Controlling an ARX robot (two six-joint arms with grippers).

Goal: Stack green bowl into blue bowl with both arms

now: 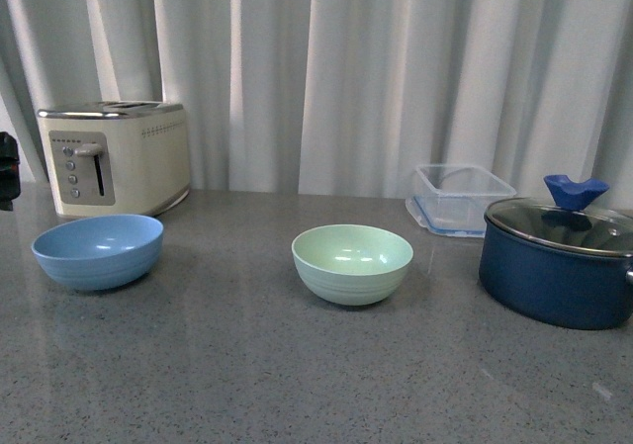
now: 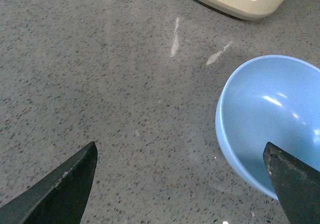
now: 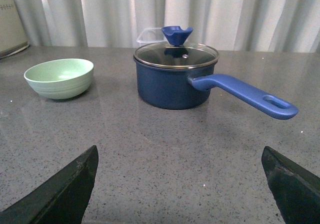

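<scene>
Your left tool (image 2: 180, 145) spread wide and empty just beside the blue bowl (image 1: 98, 250), near the worktop's (image 1: 247, 375) left edge, green bowl (image 1: 352, 263) mid-worktop, well apart, your right tool (image 3: 180, 148) likewise released.
</scene>
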